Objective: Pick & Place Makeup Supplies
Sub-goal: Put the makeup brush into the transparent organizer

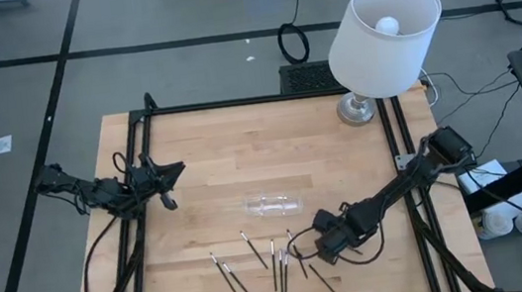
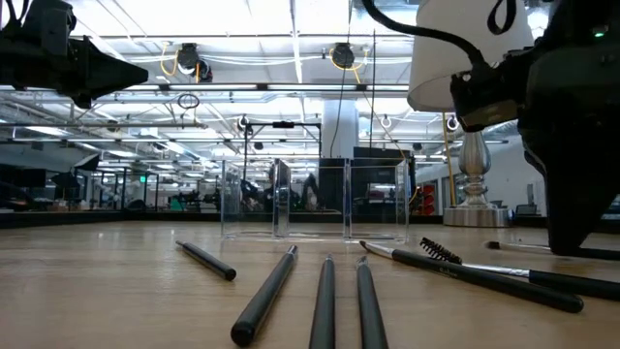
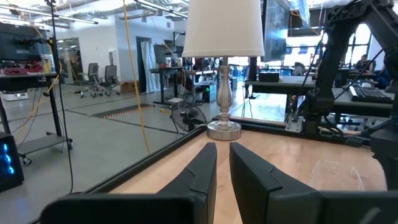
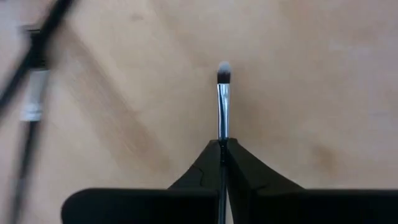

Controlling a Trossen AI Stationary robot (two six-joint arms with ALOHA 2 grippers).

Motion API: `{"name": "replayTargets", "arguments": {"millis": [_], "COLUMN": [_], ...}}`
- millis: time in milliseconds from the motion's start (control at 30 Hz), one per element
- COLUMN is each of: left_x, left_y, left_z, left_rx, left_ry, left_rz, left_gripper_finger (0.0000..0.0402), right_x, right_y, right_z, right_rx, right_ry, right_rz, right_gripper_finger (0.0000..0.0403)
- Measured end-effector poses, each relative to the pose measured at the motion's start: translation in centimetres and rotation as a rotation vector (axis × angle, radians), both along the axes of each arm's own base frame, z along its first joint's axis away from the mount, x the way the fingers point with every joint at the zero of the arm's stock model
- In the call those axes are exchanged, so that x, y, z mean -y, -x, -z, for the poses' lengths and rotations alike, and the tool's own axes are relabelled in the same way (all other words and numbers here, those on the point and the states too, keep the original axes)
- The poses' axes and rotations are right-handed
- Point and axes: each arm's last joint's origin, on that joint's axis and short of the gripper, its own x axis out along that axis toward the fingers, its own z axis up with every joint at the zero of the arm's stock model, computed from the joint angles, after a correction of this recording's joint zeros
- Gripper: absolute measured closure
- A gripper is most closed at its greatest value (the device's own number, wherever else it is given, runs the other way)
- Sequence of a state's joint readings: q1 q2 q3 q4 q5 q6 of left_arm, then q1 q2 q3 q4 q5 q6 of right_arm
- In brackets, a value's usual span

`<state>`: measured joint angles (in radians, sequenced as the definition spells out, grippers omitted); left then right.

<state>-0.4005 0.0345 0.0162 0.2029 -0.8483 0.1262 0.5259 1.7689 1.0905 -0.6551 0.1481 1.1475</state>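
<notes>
- Right gripper (image 4: 222, 144) clenched on one makeup brush (image 4: 223, 102), lower right of the high view; left gripper (image 1: 168, 184) idle at left, fingers slightly parted
- Remaining sticks (image 1: 254, 252) lie bottom centre; clear tray (image 1: 274, 205) appears unfilled; most placing left

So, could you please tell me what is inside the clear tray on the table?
Nothing shows inside the clear tray; the makeup brushes lie on the table outside it. No part of it is covered.
</notes>
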Motion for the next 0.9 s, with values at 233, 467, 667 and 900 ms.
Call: {"name": "replayTargets", "arguments": {"millis": [233, 467, 667, 900], "left_x": [0.0, 0.0, 0.0, 0.0], "left_y": [0.0, 0.0, 0.0, 0.0], "left_z": [0.0, 0.0, 0.0, 0.1], "left_rx": [-0.003, -0.005, -0.005, -0.006], "left_ry": [-0.001, -0.002, -0.002, -0.002], "left_rz": [0.000, 0.000, 0.000, 0.000], "left_gripper_finger": [0.0350, 0.0350, 0.0350, 0.0350], "right_x": [0.0, 0.1, -0.2, -3.1], "right_y": [0.0, 0.0, -0.1, -1.6], "right_z": [-0.2, -0.3, -0.6, -3.9], "right_rx": [0.007, 0.010, 0.006, 0.121], "right_ry": [0.002, 0.004, -0.013, -0.123], "right_rz": [-0.007, -0.005, -0.086, -0.286], "right_gripper_finger": [0.0399, 0.0400, 0.0402, 0.0365]}}
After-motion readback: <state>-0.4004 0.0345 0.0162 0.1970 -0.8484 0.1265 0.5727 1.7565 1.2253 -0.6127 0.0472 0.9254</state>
